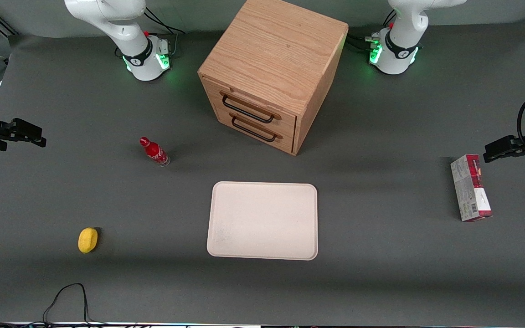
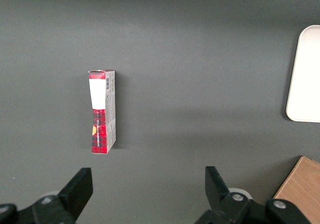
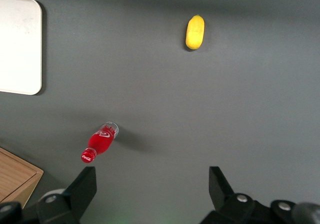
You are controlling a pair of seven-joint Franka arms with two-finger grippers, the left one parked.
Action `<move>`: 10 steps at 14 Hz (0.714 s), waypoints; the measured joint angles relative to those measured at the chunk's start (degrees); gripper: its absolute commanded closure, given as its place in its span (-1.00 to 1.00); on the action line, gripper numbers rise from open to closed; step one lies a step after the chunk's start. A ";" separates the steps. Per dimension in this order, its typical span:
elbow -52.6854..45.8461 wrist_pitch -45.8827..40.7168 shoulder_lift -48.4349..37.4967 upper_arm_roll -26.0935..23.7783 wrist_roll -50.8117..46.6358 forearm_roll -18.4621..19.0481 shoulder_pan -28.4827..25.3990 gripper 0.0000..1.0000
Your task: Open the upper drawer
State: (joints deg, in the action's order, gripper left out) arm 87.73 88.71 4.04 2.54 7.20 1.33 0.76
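The light oak cabinet (image 1: 274, 50) stands near the middle of the table, farther from the camera than the tray. Its upper drawer (image 1: 262, 104) is shut flush, with its long black wire handle (image 1: 247, 110) across the front. The alike lower drawer (image 1: 249, 134) is shut too. My gripper (image 1: 37, 135) hangs above the mat at the working arm's end of the table, well apart from the cabinet. It is open and empty, with its fingers wide apart in the right wrist view (image 3: 152, 186). A corner of the cabinet top shows there too (image 3: 15, 176).
A red bottle (image 1: 154, 151) lies on the mat between my gripper and the cabinet, also in the right wrist view (image 3: 100, 141). A yellow lemon (image 1: 88, 239) lies nearer the camera. A cream tray (image 1: 262, 221) sits in front of the cabinet. A red box (image 1: 470, 187) lies toward the parked arm's end.
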 measured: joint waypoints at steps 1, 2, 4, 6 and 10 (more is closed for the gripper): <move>0.00 0.00 0.00 0.00 0.00 0.00 0.00 -1.00; 0.00 -0.01 0.00 0.00 0.00 0.00 0.00 -1.00; 0.00 -0.03 0.02 0.00 0.00 -0.04 -0.01 -1.00; 0.00 -0.03 0.04 -0.01 0.00 -0.34 -0.08 -1.00; 0.00 -0.06 0.56 -0.21 0.00 -2.87 -1.06 -1.00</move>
State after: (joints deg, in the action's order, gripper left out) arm 87.73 88.65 4.59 2.32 7.20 -1.54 -0.30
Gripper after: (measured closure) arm 0.000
